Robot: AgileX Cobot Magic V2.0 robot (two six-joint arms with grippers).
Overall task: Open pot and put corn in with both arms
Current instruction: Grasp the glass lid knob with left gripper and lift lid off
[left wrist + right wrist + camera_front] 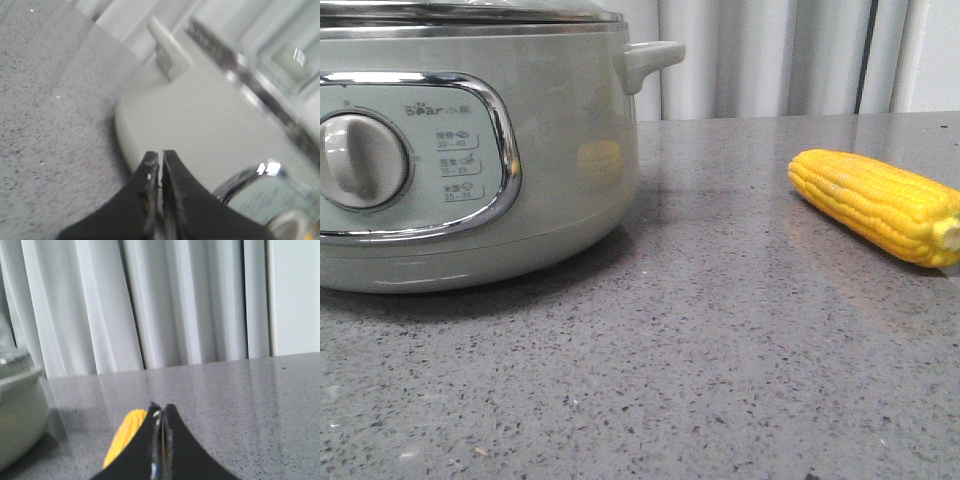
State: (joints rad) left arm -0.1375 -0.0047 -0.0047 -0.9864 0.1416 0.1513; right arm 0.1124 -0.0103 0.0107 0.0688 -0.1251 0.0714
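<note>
Both black grippers, left and right, are pinched together empty (lidded grey-green round electric pot and bright yellow corn cob lie well apart on the speckled grey stone table).

Pot pale grey-green, chrome frame around control panel, off-white dial. Corn bright yellow in kernel rows, pale stub end. Counter grey speckled stone, curtain white pleated, both hands black.

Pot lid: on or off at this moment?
On. The glass lid sits on the pale grey-green electric pot; the yellow corn cob lies outside on the counter.
</note>
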